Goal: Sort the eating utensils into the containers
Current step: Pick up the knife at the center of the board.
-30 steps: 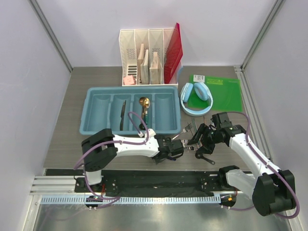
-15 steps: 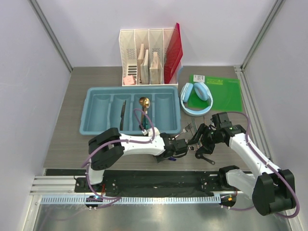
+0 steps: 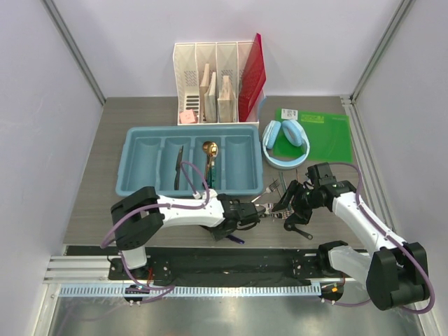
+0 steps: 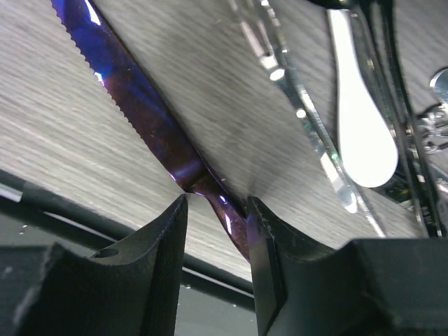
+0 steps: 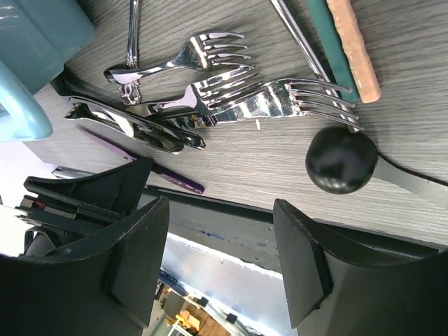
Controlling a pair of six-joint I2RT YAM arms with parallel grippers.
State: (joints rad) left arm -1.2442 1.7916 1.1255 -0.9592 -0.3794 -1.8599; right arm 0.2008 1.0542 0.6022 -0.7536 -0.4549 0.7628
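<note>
Serrated knife (image 4: 140, 105) with a glossy, iridescent blue-violet metal blade, lying on the grey wood-grain tabletop (image 3: 98, 203) at lower centre of the top view. In the left wrist view its long axis runs from the upper left down to lower centre, toothed edge facing lower left. The left gripper (image 4: 215, 206) has its jaws partly closed around the knife's narrow neck, with one matte black finger on either side; whether they pinch it cannot be told. The right gripper (image 5: 220, 210) hangs with jaws wide apart and empty over polished silver forks (image 5: 231, 98), tines pointing right, beside a round black spoon (image 5: 341, 159). The light blue plastic tray (image 3: 133, 150) lies above.
</note>
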